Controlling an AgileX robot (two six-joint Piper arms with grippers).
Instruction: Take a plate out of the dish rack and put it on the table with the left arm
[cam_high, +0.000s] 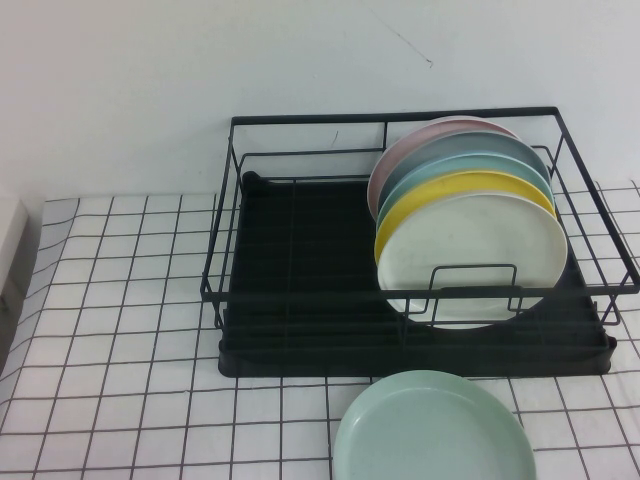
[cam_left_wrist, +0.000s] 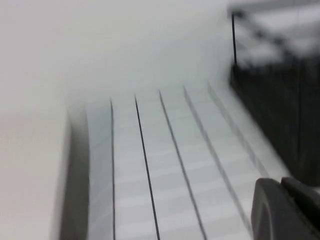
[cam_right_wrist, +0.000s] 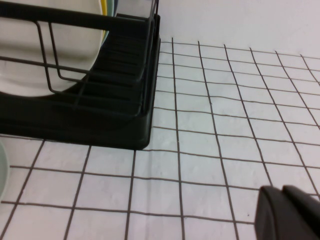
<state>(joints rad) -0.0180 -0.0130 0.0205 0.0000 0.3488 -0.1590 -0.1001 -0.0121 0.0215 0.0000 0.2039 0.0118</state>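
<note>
The off-white plate (cam_high: 470, 255) stands upright at the front of a row of plates in the right half of the black dish rack (cam_high: 300, 250). It also shows in the right wrist view (cam_right_wrist: 25, 55), behind the rack's wires (cam_right_wrist: 100, 110). Neither arm shows in the high view. My left gripper (cam_left_wrist: 282, 200) is shut and empty, high over the gridded table (cam_left_wrist: 165, 185), with the rack (cam_left_wrist: 280, 100) blurred ahead of it. My right gripper (cam_right_wrist: 282, 205) is shut and empty over the table, off the rack's corner.
A yellow plate (cam_high: 440, 190), a teal one and a pink one stand behind the off-white plate. A pale mint-green plate (cam_high: 433, 430) lies flat on the table (cam_high: 120, 330) in front of the rack. A white object (cam_high: 8, 250) sits at the far left edge.
</note>
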